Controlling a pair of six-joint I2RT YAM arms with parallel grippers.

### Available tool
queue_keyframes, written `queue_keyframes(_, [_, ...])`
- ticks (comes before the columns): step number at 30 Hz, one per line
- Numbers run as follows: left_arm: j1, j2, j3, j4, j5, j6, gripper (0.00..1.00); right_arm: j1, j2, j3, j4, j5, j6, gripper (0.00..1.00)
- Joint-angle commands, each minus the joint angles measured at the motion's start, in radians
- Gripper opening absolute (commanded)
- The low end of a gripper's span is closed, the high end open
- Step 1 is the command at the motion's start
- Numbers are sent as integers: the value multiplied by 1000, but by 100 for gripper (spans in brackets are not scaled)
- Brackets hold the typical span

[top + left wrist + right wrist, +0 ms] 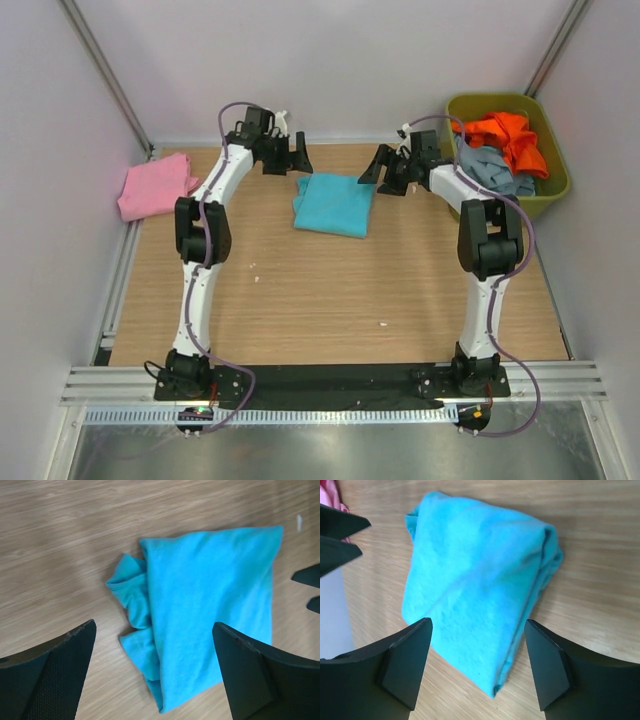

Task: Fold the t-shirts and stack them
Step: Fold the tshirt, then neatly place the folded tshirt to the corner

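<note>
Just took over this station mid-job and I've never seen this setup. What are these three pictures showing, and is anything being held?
It is a robot: a left arm and a right arm bolted at the near edge of a table. The wide picture looks down from above and behind them; the other two come from a camera on each wrist. The left pincer and right pincer hang open by a folded turquoise t-shirt, holding nothing. A pink t-shirt lies far left; an orange t-shirt and a grey-blue t-shirt sit in the green bin.
</note>
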Motion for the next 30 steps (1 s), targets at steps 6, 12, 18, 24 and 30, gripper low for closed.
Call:
queue_keyframes(6, [36,-153,-47,-55,-32,45,100,0,-183,-132,-7,30,-52,81])
queue_keyframes(12, [103,-149,-231,-109,229,-45,90,8,-197,-229,-44,12,-63,81])
queue_keyframes(18, [154,-71,-288,-25,374,-130,82,68,-134,-150,-4,-3,-86,77])
queue_keyframes(24, [151,9,-267,50,421,-188,80,117,-27,-39,-30,-59,-75,77])
queue_keyframes(30, [131,80,-222,78,426,-196,81,120,51,-12,-24,-28,-77,77])
